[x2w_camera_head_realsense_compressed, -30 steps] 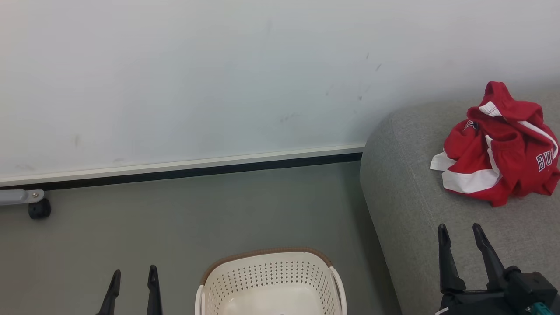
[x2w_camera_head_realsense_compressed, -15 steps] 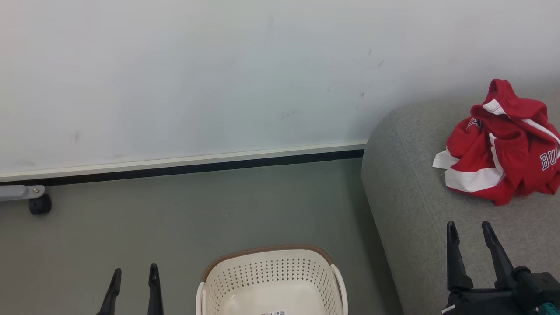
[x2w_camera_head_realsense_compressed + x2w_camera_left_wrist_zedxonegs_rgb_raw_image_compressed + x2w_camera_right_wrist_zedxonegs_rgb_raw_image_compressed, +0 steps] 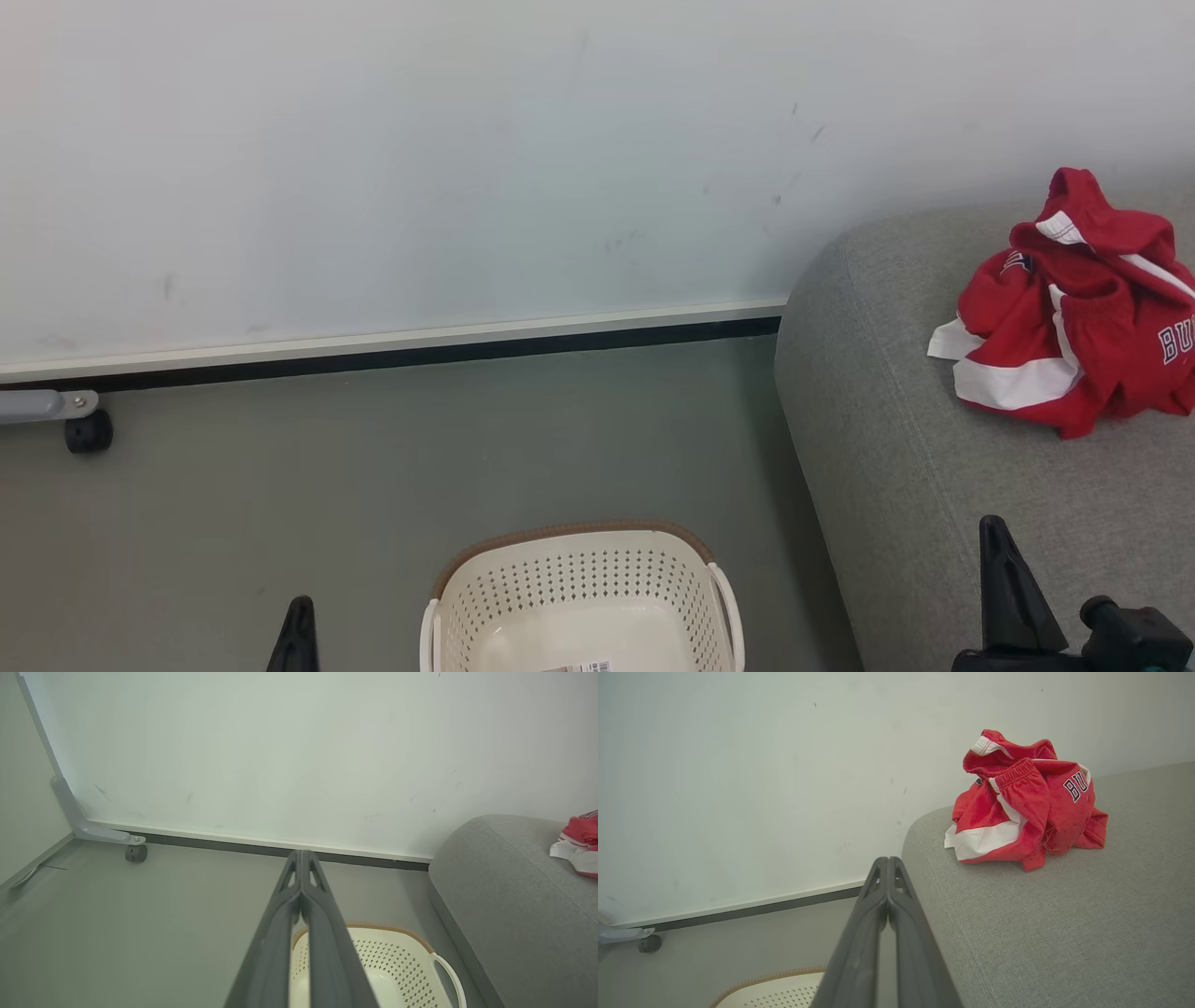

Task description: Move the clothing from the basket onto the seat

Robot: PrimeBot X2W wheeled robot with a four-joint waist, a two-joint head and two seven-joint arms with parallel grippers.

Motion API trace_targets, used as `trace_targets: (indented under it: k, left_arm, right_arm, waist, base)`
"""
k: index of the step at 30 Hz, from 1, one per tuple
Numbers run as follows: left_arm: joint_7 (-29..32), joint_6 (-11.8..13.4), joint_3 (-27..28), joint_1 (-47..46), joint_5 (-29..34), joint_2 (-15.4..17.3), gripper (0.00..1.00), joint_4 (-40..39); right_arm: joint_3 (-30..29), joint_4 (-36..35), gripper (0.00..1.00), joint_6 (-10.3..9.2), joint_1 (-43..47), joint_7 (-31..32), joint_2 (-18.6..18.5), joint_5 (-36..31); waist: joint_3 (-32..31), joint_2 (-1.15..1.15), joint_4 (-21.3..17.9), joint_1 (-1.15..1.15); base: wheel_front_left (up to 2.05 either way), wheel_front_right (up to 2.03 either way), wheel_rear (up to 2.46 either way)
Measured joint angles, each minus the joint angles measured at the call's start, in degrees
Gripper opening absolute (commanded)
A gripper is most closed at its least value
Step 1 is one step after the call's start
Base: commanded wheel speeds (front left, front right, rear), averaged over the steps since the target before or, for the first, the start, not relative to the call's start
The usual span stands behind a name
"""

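One grey seat (image 3: pixel 896 448) — clothing (image 3: pixel 1074 317) atop, pale wall (image 3: pixel 467 168)

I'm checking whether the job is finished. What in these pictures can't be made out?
- Basket: head view's bottom edge cuts off its near half; the left gripper covers part in the left wrist view.
- Clothing lettering: cut by head view's right edge, lost in folds in right wrist view.
- Label in basket: too small to read.

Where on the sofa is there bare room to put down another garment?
The grey sofa is bare between its rounded edge beside the basket and the red clothing pile. The pile crowds the part nearest the wall.
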Motion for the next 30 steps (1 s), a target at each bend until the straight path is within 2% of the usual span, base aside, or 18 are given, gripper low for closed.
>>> trace_targets:
  k: [30]
  left_arm:
    - [7.0,-4.1,4.3,-3.6,-22.6,-1.4,0.0,3.2]
  right_arm:
    - [-5.9,3.7,0.0,4.23,-2.1,7.0,2.2,24.0]
  waist:
    - [0.2,0.0,0.7,0.0]
  base:
    - [0.0,0.0,0.0]
